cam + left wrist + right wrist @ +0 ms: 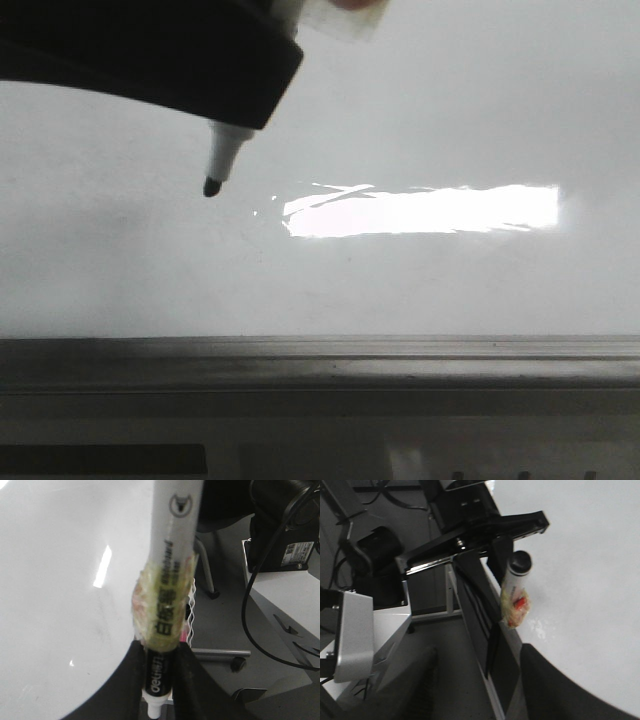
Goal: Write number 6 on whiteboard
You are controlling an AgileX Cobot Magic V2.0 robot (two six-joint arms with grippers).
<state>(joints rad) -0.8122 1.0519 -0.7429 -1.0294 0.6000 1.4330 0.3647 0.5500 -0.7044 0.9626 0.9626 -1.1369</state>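
Glossy whiteboard (420, 110) filling the front view, bright rectangular glare near its middle, grey metal frame (320, 362) along the near edge. No marker line anywhere on the visible board: the number 6 not yet begun, by the look of it.

Left gripper (159, 680) clamped on a whiteboard marker (172, 555), dark fingers (132, 680) pressed against the barrel on both sides. Yellowish tape or padding (162, 600) wrapped round the barrel just above the grip, probably to thicken it and stop slipping under writing pressure. Marker held tilted, black tip (212, 186) pointing down toward the board's left part, tip uncapped. Contact between tip and surface impossible to judge from here; seemingly just off it or barely touching.

Right gripper (480, 680) seen only as two blurred dark fingers (560, 690) with a wide gap between them, nothing held; parked off the board's edge, likely to keep out of the writing arm's way.
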